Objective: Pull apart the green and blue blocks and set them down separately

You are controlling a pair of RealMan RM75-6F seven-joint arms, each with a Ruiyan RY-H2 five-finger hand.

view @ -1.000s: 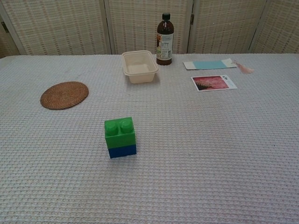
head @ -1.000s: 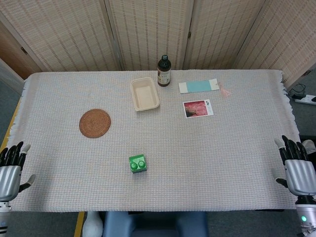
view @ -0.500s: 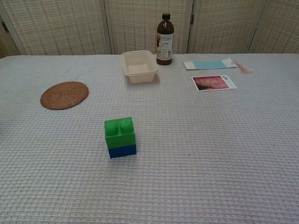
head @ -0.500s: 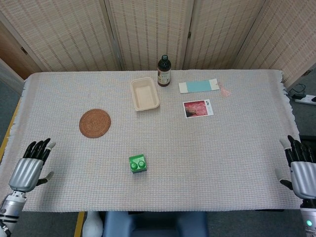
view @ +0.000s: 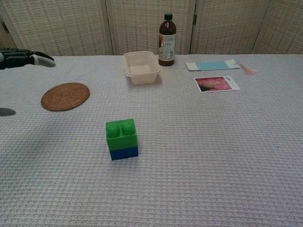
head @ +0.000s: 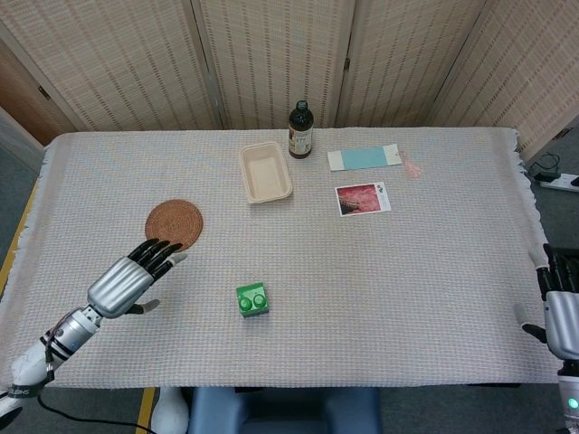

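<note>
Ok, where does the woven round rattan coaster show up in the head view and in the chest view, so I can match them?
Head view: the woven round rattan coaster lies left of centre, just beyond the left hand.
Chest view: the coaster sits at upper left, below the left hand's fingertips.
Shared landmark: the stacked green and blue blocks, nearer the robot and to the coaster's right.

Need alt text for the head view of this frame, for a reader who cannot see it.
A green block sits stacked on a blue block near the front of a cloth-covered table, untouched, with the left hand open above the cloth to its left. The right hand waits at the table's right edge. Farther back lie a woven coaster, tray, bottle and two cards.
</note>
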